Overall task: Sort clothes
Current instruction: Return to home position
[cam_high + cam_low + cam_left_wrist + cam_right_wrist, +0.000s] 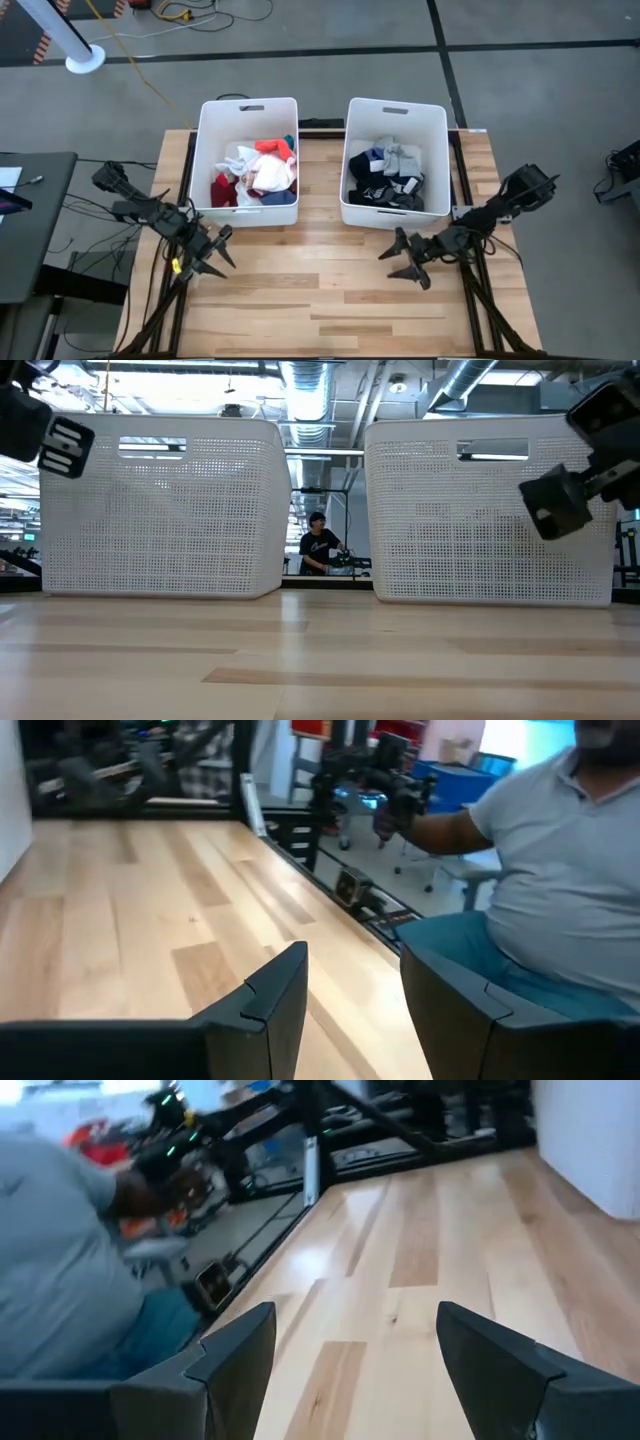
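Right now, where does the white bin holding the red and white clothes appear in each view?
High view: the left bin stands upper left of centre on the wooden table, with clothes inside.
Low view: the left bin is probably the perforated one at left; its contents are hidden.
Left wrist view: only a white sliver at the picture's edge, perhaps its wall.
Right wrist view: not identifiable.
Shared landmark: the wooden table's planks.

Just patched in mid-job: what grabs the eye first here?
Two large white plastic bins stand at the far side of the wooden table: the left bin holds red, white and pink garments, the right bin navy, black and grey ones. The left tool and right tool hang open and empty over bare wood before them.
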Tool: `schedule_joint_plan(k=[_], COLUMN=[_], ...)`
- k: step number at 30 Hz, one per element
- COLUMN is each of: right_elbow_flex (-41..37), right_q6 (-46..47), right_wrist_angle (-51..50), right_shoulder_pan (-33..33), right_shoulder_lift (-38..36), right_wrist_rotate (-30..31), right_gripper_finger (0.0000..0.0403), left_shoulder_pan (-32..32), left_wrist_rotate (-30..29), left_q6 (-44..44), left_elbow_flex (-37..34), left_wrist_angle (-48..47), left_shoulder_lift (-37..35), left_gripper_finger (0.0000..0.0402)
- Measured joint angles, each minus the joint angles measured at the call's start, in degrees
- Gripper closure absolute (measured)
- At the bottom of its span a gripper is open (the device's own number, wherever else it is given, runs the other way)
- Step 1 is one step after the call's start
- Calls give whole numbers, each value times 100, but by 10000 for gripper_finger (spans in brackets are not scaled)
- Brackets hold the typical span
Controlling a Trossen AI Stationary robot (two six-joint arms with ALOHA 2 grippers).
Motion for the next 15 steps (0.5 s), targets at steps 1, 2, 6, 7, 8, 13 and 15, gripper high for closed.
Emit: schedule_joint_plan(k=[1,2,6,7,8,13,15], right_elbow_flex=[0,0,0,0,1,4,7], right_q6=[-179,-353,-1210,-1427,-1622,-2215,-2299], right_wrist_angle=[-137,-290,-973,-1146,-1351,-2344,-2971], right_shoulder_pan=[14,35,105,121,122,116,106], right_shoulder_lift=[-113,-242,-802,-941,-1103,-1933,-2285], right_wrist_rotate=[-28,-43,-113,-175,-234,-885,-956], right_gripper_finger=[113,113,113,113,113,113,113], left_shoulder_pan=[1,2,11,11,13,15,16], left_wrist_rotate=[-86,-137,-545,-670,-775,-1295,-1439], left_q6=[-105,-190,-574,-671,-753,-900,-816], left_elbow_flex=[-1,-2,0,0,0,0,0], left_wrist_angle=[0,7,87,101,121,198,218], left_shoulder_lift=[0,0,0,0,0,0,0], left_gripper_finger=[247,247,247,247,247,247,247])
